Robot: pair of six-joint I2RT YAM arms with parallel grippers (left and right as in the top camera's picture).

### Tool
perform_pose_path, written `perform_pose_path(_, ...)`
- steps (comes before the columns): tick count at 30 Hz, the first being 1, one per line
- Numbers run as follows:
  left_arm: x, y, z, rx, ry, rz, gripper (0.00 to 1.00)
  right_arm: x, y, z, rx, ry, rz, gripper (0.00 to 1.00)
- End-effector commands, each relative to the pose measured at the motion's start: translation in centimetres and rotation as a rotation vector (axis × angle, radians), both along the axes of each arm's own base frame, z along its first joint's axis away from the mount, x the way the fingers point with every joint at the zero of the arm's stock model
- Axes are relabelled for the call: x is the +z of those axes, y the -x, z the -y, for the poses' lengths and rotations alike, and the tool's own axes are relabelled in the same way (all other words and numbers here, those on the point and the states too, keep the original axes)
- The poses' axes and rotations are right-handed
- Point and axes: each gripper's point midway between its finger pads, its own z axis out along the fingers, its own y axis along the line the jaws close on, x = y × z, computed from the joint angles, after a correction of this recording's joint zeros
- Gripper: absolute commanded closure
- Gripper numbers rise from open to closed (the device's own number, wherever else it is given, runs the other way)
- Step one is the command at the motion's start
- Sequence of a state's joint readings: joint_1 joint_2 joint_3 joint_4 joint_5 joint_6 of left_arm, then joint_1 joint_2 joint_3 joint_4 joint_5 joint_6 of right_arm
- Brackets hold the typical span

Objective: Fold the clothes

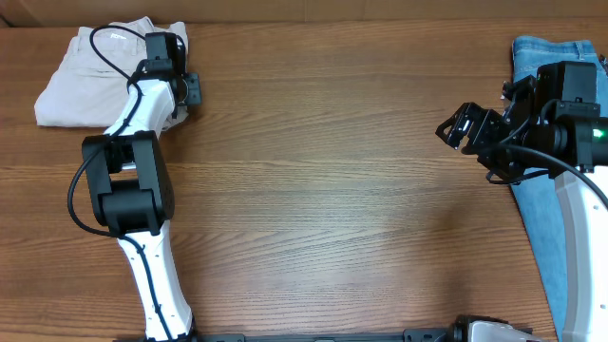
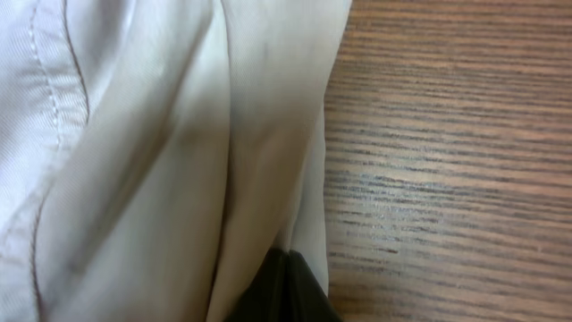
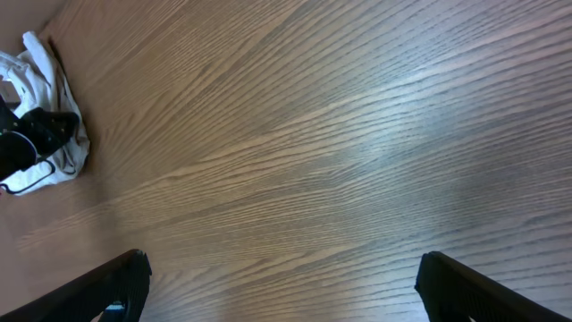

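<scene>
Left pincer [image 2: 282, 279] clamps trousers' [image 2: 134, 161] edge beside open tabletop [image 2: 447, 161].

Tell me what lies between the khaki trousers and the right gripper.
Mostly bare wooden table, as the overhead view shows. The left gripper sits at the edge of the trousers on that side; nothing else lies before the right gripper.

Jeans [image 1: 534, 228], seemingly denim, on wooden table [image 1: 332, 171].
</scene>
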State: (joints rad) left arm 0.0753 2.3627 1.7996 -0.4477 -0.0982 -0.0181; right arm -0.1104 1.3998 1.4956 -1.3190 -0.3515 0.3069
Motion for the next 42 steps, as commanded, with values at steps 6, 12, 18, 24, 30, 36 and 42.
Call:
perform_pose_path(6,-2.3,-0.2,-2.5,0.037,-0.02,0.0,0.96,-0.1,0.2,-0.1,0.001,-0.01,-0.007,0.0)
perform_pose_path(12,-2.2,-0.8,-3.7,0.058,-0.023,0.033,0.96,-0.2,0.3,-0.1,-0.002,-0.012,-0.017,0.0)
perform_pose_path(18,-1.7,-1.1,-5.7,0.115,-0.012,0.072,0.96,-0.1,0.4,-0.5,0.002,-0.032,-0.016,0.0)
perform_pose_path(24,-1.6,-0.9,-7.6,0.146,-0.015,0.083,0.96,0.1,0.3,-0.7,0.009,-0.048,-0.009,0.0)
perform_pose_path(30,-1.3,-0.7,-9.6,0.187,-0.011,0.1,0.96,0.1,0.2,-0.7,0.009,-0.048,-0.009,0.0)
perform_pose_path(36,-0.8,-1.5,-9.3,0.215,0.017,0.147,0.96,0.1,0.2,-0.7,-0.005,-0.054,-0.015,0.0)
perform_pose_path(42,-0.3,-2.7,-7.9,0.205,0.056,0.196,0.96,0.1,0.4,-0.8,-0.015,-0.065,-0.026,0.0)
